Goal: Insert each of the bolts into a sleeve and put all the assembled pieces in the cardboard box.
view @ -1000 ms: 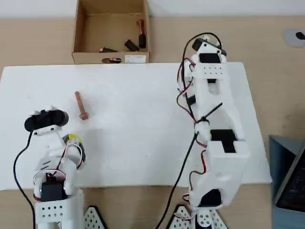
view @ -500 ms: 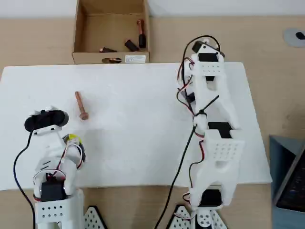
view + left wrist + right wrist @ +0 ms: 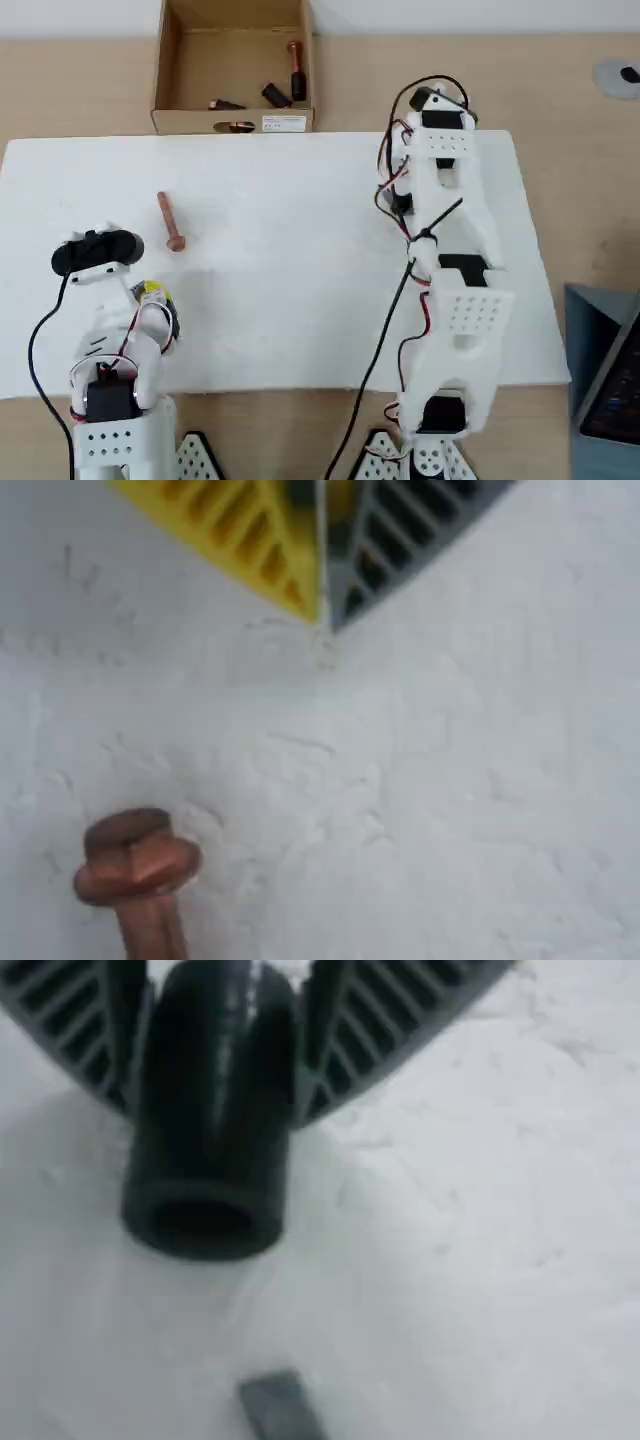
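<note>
At the left centre of the high view, the one loose bolt [image 3: 172, 222] lies flat on the white mat [image 3: 300, 300], near your left gripper [image 3: 322, 612]. Its jaws are pressed together on nothing, so you will need to open them before a pick. Your right gripper [image 3: 215, 1110] clamps a black sleeve [image 3: 205, 1150] with its bore facing outward, apparently ready to receive the bolt. The cardboard box [image 3: 165, 70], upper left, holds what look like assembled pieces.

I see a white mat [image 3: 290, 290] on the wooden table [image 3: 580, 160], a laptop [image 3: 610, 370] at its right edge, and a grey disc [image 3: 614, 77] near its far-right corner.
</note>
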